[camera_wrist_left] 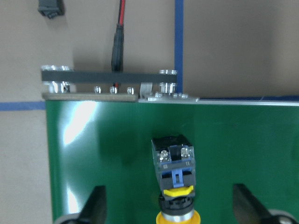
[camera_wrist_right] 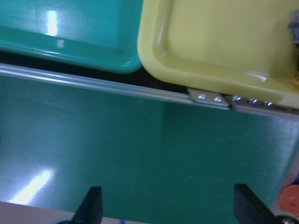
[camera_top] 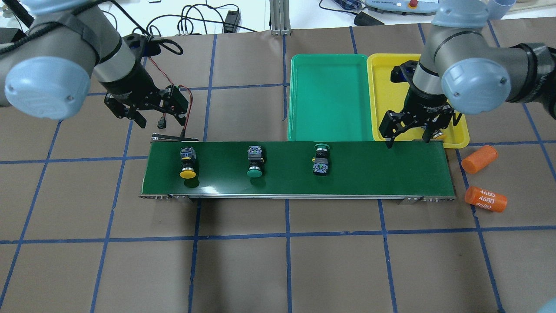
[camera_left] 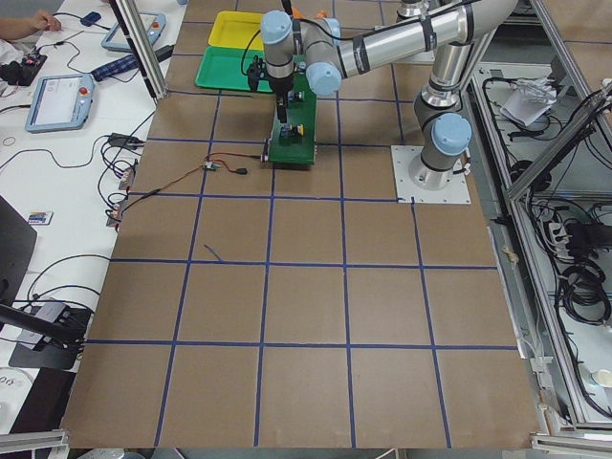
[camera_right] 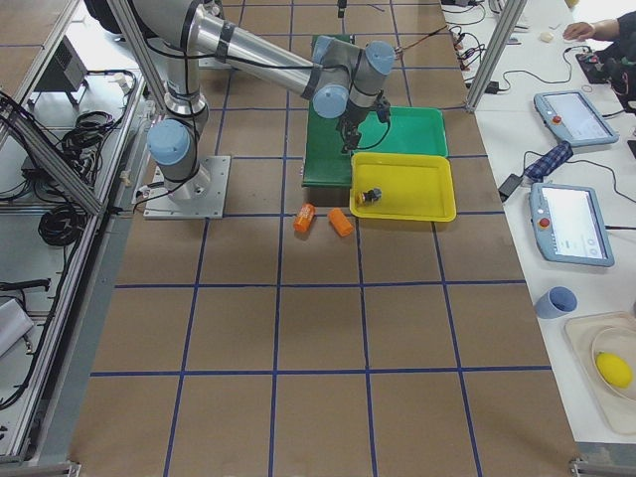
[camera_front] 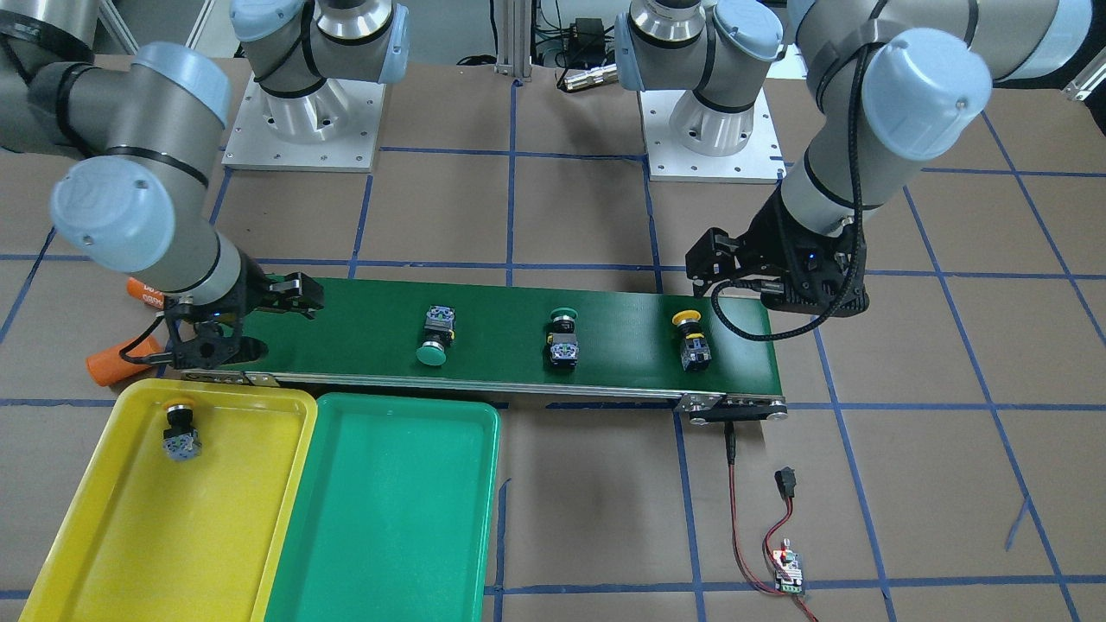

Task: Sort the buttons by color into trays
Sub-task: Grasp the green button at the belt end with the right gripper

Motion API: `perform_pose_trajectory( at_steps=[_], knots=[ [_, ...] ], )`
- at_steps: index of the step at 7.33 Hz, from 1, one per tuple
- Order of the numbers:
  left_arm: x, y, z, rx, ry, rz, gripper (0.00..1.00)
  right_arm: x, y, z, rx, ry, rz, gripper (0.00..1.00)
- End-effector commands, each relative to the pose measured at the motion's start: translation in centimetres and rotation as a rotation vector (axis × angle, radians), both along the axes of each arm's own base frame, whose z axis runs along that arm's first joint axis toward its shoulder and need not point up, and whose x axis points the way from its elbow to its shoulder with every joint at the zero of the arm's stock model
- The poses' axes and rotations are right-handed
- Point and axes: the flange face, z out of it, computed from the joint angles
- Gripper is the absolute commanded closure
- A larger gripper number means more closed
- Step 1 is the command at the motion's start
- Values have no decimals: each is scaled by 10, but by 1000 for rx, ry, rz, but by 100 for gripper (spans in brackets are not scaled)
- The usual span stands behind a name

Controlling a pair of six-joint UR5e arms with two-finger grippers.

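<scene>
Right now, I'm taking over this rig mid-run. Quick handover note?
Left tool: open, empty, hovering at the belt end near the belt's yellow button.
Right tool: open, empty, over the belt's tray end.
Done: one sorted yellow button lies in the yellow tray.
Left: the belt's yellow button goes to the yellow tray; two green buttons, on the belt, go to the green tray, which is empty.

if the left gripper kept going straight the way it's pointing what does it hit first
The left gripper would most likely meet the yellow-capped button lying on the conveyor belt; it sits centred between the open fingers, though depth is unclear.
</scene>
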Motion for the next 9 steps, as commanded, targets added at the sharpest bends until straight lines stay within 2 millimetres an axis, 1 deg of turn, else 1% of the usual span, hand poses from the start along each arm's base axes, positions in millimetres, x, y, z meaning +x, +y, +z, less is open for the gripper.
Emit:
perform_pose_trajectory(
  at_steps=[1,2,3,4,5,6,7,8,9],
  knots=[
    [-17,9,65,-41,-7,-34,0,43,25,-6,-14,34,-115,3],
    [-16,10,82,-82,-10,-42,0,52,36,-4,-16,40,-167,3],
    [-12,6,83,-79,-10,-36,0,71,42,-2,-36,22,-200,3],
    [-8,5,63,-35,-15,-35,0,81,44,-2,-56,23,-214,3],
    [-1,7,67,-46,-24,-25,0,95,43,-3,-85,31,-265,4],
    [-2,9,72,-62,-24,-14,0,120,43,-7,-132,22,-241,5],
    [-1,10,66,-47,-26,-8,0,141,41,-23,-158,32,-213,8],
    [-5,19,58,-30,-24,-12,0,143,39,-32,-152,36,-199,12],
    [-5,27,65,-52,-42,22,0,141,45,-41,-131,41,-198,18]
  ],
)
